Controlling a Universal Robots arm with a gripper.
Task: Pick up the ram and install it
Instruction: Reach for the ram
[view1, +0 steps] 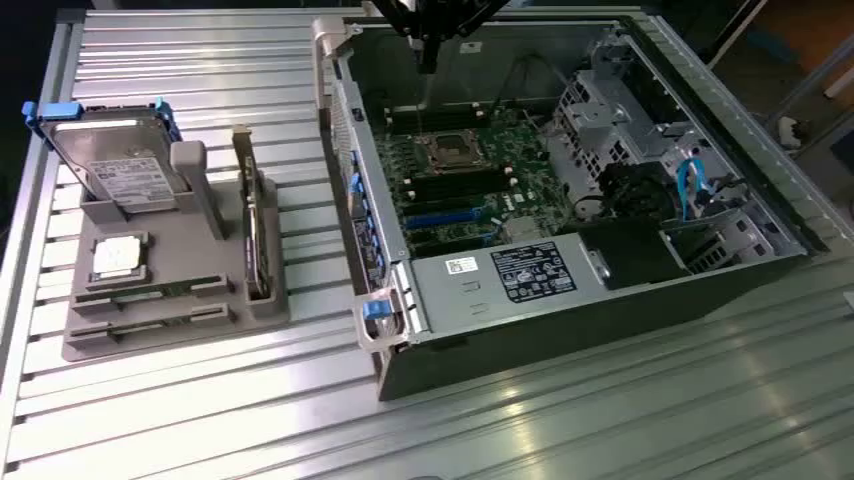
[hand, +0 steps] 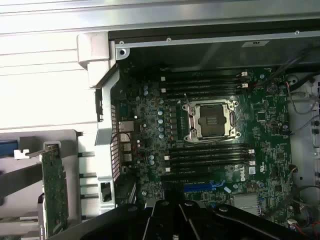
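While closed end effector (view1: 427, 66) hangs above motherboard (view1: 461, 185), label (view1: 534, 272) unreadable.

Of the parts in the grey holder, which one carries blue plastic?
The hard drive, leaning in the holder, with blue clips on both sides. The square processor chip and the upright expansion card have none.

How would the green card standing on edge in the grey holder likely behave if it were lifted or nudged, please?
The green card looks like a thin rigid board, so it is probably stiff and light. Standing on its narrow edge in the grey holder, it would likely tip sideways once clear of its slot. Its bare circuit surface suggests it is fragile.
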